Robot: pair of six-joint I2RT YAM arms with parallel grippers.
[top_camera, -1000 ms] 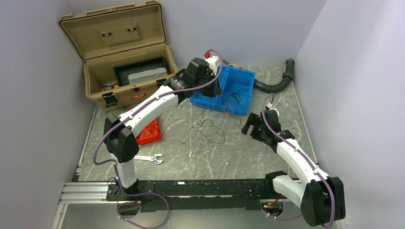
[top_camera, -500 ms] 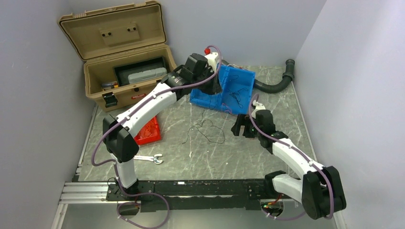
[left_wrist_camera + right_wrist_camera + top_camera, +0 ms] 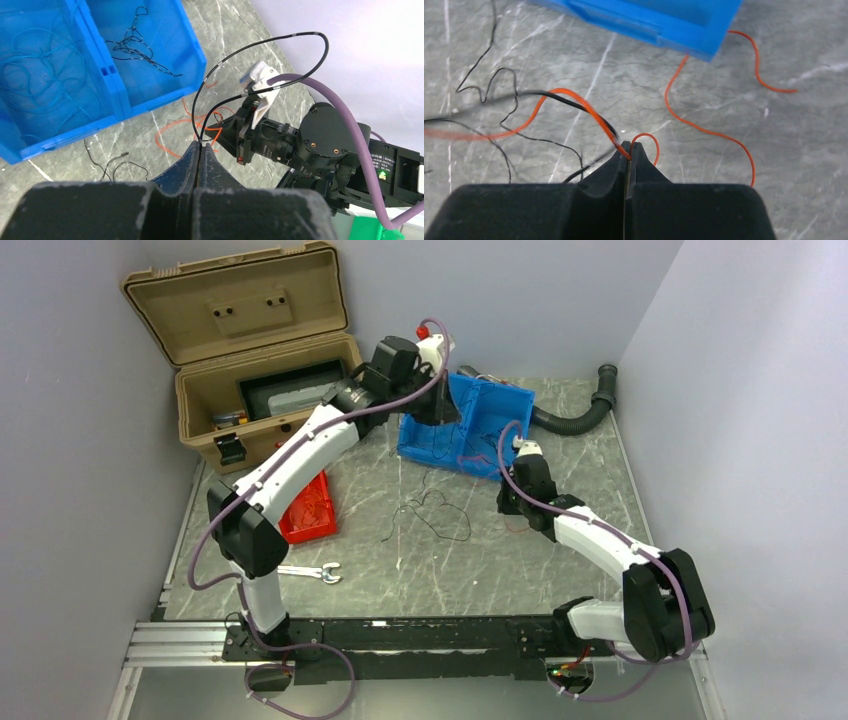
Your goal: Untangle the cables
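Observation:
My left gripper (image 3: 201,146) is shut on a thin black cable (image 3: 295,34) that loops up and to the right in the left wrist view. In the top view it hangs over the blue bin (image 3: 512,398). My right gripper (image 3: 628,146) is shut on an orange cable (image 3: 596,120) just above the table; the cable trails off toward the bin's corner. A loose tangle of black cables (image 3: 436,510) lies on the table left of the right gripper (image 3: 505,504). Inside the bin, blue cables (image 3: 40,75) fill one compartment and black cables (image 3: 140,45) the other.
An open tan toolbox (image 3: 270,390) stands at the back left. A red tray (image 3: 312,515) and a wrench (image 3: 312,572) lie near the left arm. A ribbed black hose (image 3: 575,415) curves behind the bin toward the right wall.
My right arm has swung forward and left toward the bin, and its jaws have gone from open to shut on the orange cable. The left gripper has risen a little, still holding the black cable.

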